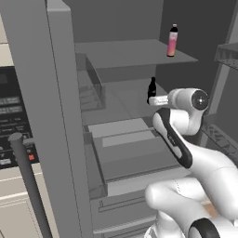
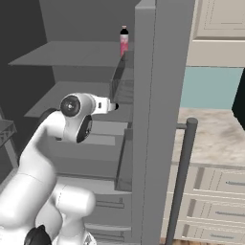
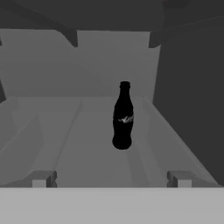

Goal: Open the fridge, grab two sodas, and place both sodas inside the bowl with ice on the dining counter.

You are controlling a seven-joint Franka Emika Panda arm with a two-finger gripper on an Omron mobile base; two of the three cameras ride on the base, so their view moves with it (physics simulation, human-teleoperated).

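The grey fridge (image 1: 44, 83) stands open, with its doors swung out to both sides. A dark soda bottle (image 3: 123, 116) is upright on the middle shelf, straight ahead of my gripper (image 3: 111, 180) and a short way off. The gripper is open, with nothing between its fingers. From the left base view the hand (image 1: 154, 99) reaches into the fridge just in front of the dark bottle (image 1: 151, 89). The pink soda (image 1: 172, 41) with a dark cap stands on the upper shelf, also seen as the pink soda (image 2: 124, 42). The bowl and the dining counter are out of view.
The fridge door's bar handle (image 1: 28, 186) rises at the left, and the other door's handle (image 2: 184, 167) at the right. A black-panelled oven (image 1: 9, 121) sits left of the fridge. A beige countertop (image 2: 215, 139) over cream drawers lies to the right. Drawers (image 1: 130, 158) fill the fridge's lower part.
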